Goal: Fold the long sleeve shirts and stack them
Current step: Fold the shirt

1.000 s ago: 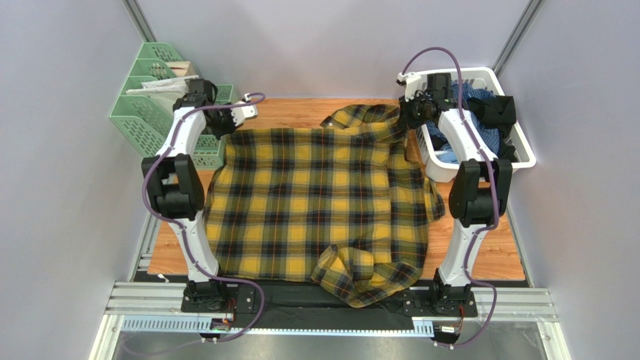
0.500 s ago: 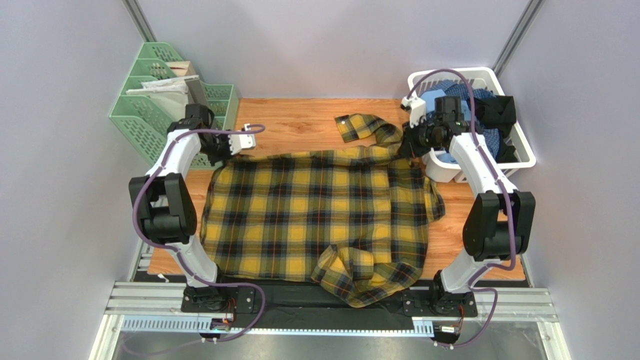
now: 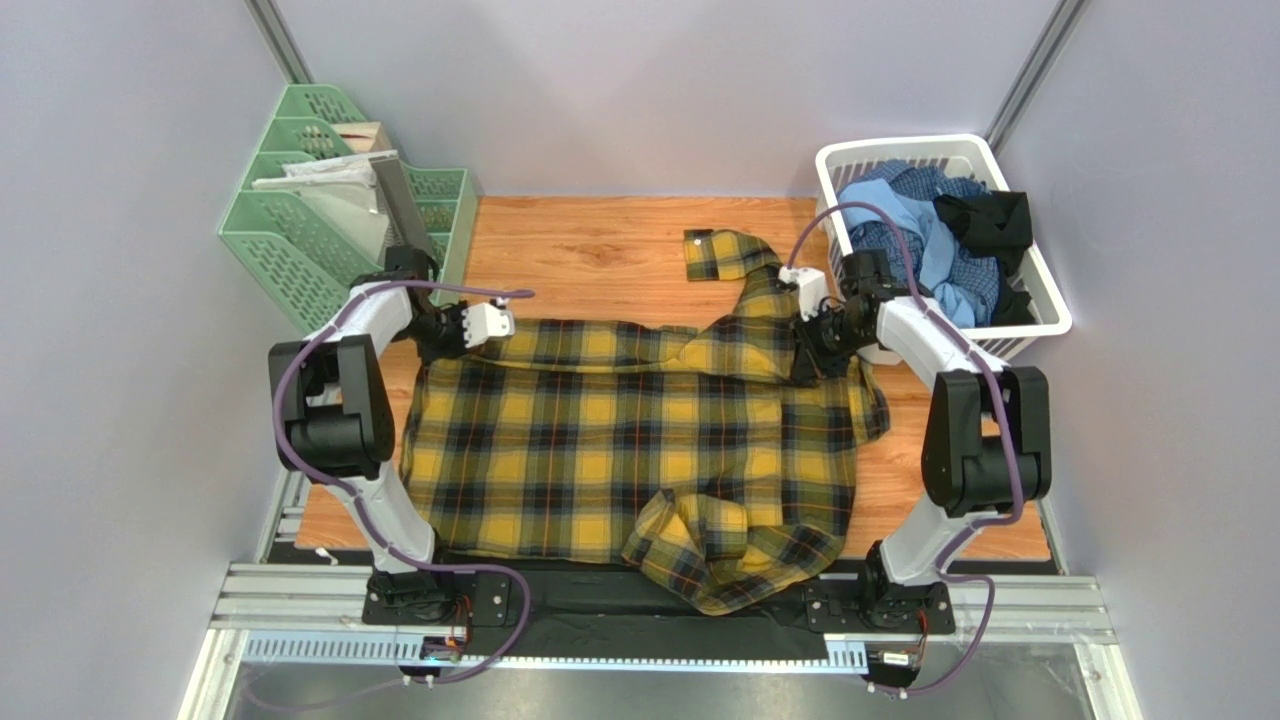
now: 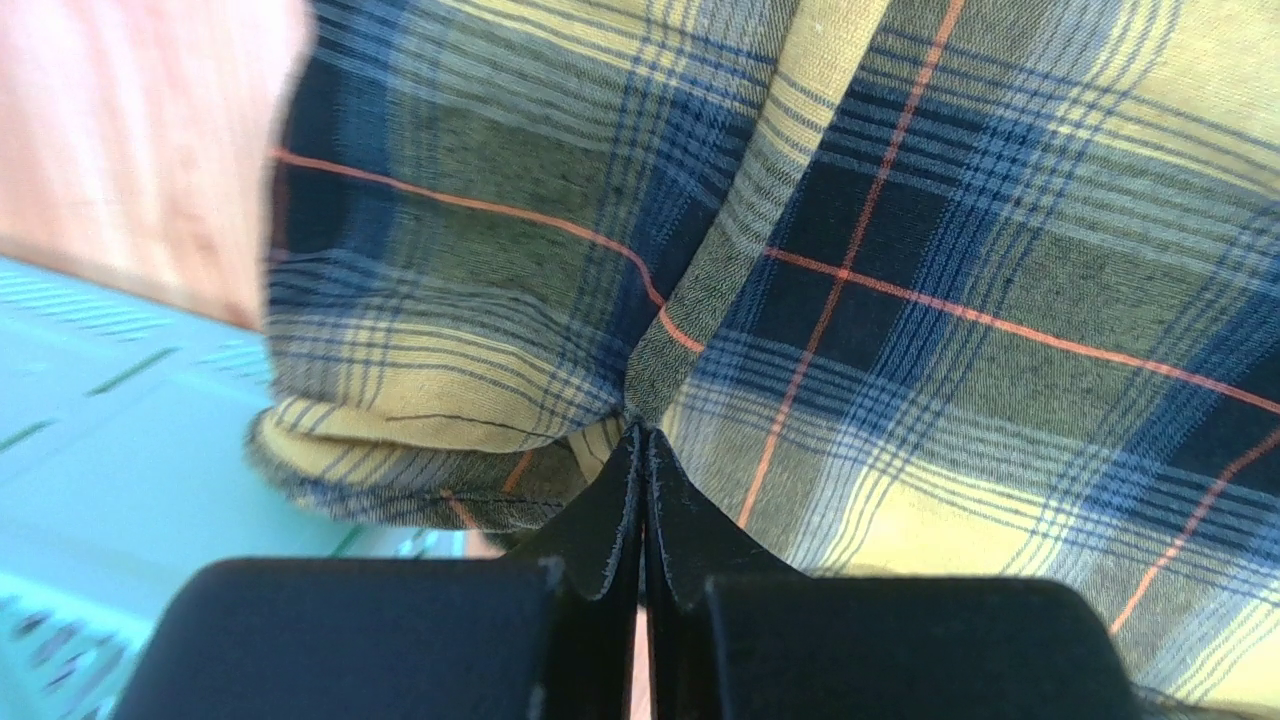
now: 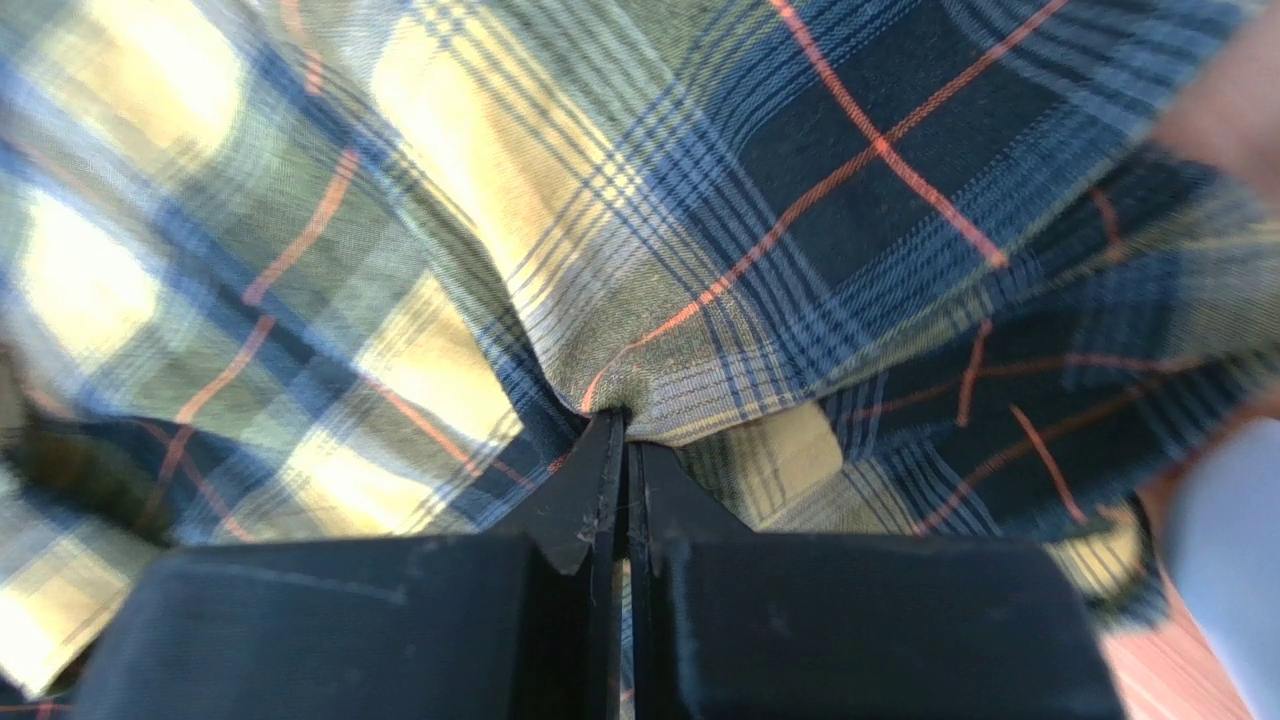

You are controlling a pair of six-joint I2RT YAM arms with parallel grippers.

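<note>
Early: left gripper (image 4: 643, 435) and right gripper (image 5: 624, 423) each clamp plaid shirt (image 3: 631, 435) edge; fold unfinished, other shirts (image 3: 917, 225) in basket (image 3: 902, 146) beside right gripper.

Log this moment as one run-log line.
left gripper: shut on plaid shirt far edge | right gripper: shut on same edge | sleeve: lying on table | fold: unfinished

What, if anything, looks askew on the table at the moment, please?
The mustard-yellow and black plaid flannel shirt is not flat: a bunched part at its near right overhangs the wooden table's near edge, and one sleeve trails crookedly toward the back.
</note>
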